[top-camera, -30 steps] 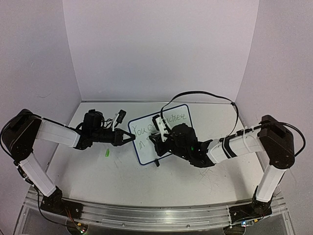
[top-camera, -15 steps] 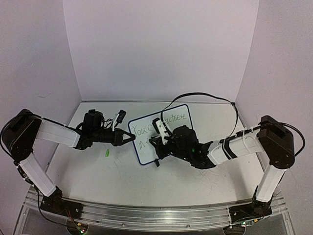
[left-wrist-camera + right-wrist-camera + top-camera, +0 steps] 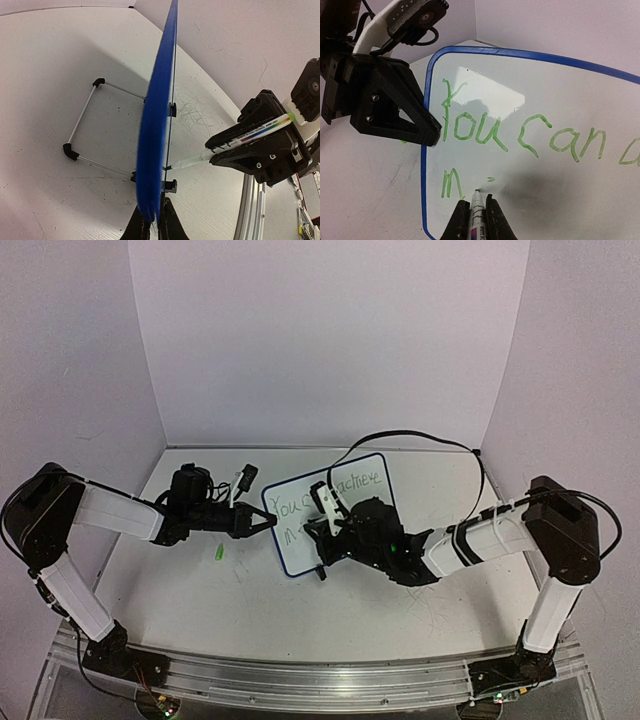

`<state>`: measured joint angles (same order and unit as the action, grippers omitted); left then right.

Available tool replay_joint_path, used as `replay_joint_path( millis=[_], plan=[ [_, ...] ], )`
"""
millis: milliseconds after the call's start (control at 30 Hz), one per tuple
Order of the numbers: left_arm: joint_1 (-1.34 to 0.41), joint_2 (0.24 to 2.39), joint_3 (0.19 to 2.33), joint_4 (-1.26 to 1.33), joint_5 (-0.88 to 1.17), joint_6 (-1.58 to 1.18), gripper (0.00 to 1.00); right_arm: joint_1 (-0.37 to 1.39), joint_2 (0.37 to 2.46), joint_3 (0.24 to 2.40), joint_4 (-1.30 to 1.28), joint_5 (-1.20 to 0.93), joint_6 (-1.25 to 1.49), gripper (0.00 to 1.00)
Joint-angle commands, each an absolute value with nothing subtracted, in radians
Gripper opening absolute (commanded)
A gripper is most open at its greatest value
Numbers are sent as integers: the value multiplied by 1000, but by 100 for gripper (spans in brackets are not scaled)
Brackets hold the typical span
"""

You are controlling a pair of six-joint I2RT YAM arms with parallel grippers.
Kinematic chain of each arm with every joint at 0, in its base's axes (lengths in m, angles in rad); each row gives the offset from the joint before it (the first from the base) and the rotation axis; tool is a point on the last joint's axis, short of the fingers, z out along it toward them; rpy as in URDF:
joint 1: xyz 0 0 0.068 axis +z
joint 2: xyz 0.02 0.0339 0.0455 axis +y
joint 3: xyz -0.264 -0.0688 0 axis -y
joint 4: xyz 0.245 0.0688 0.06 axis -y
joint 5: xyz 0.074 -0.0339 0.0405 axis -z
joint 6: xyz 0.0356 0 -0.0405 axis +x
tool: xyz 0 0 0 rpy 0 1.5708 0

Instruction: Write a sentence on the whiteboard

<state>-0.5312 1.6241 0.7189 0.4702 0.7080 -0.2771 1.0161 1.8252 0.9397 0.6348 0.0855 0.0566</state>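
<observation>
Green ink is the fragile part here: the thin green handwritten sentence point(image 3: 520, 135) reads "You can a…" on its top line and only an "m" below, on the small white whiteboard with the dark blue rim point(image 3: 560, 95). The right gripper point(image 3: 473, 220) is clenched on a slim white marker with a rainbow-striped label point(image 3: 476, 207). The marker's tip touches the board straight ahead of the fingers, just right of that "m".

The left gripper point(image 3: 154, 222) pinches the board's rim between its fingers, at one edge only. The board stands on a thin wire stand with black feet point(image 3: 83, 115), so a hard press from the marker could swing it about that pinch, and the stroke would skip or wander. Too light a press would likely leave gaps. Fresh letters lie just left of the tip, and a low pass of the fingers could smear them.
</observation>
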Motion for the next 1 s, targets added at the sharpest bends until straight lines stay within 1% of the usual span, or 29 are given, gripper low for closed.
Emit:
replay_joint_path(
  millis=[0, 267, 967],
  plan=[
    [-530, 1649, 736, 402, 635, -212, 0, 1024, 1850, 981, 639, 86, 58, 0],
    [-531, 1647, 734, 402, 635, -212, 0, 1035, 1859, 984, 604, 87, 67, 0],
    [-530, 1641, 732, 400, 634, -210, 0, 1032, 1815, 936, 586, 172, 58, 0]
  ],
)
